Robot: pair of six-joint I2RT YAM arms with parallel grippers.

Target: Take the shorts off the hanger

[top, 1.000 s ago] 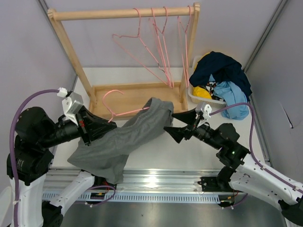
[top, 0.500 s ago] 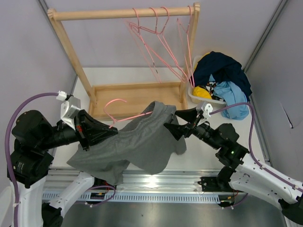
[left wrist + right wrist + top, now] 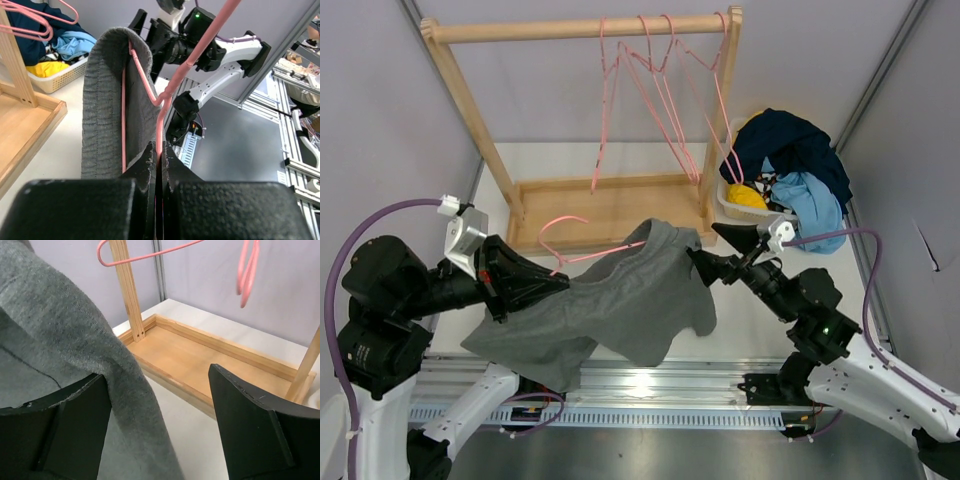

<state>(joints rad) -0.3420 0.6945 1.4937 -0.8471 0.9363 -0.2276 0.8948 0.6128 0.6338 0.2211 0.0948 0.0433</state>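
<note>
Hanging from a pink hanger [image 3: 600, 249], one pair of grey shorts [image 3: 610, 305]: waistband looped over the wire, the rest draped across the middle of the worktop [image 3: 540, 162] toward 7 o'clock. Left hand [image 3: 560, 283], at 9 o'clock, clamped shut on the hanger wire. Right hand [image 3: 702, 240], at 3 o'clock, fingers spread wide, gripping nothing, fabric edge against one finger. Wooden rack [image 3: 580, 28] with spare hangers [image 3: 601, 100] at 12 o'clock; basket [image 3: 740, 208] of clothes at 2 o'clock
</note>
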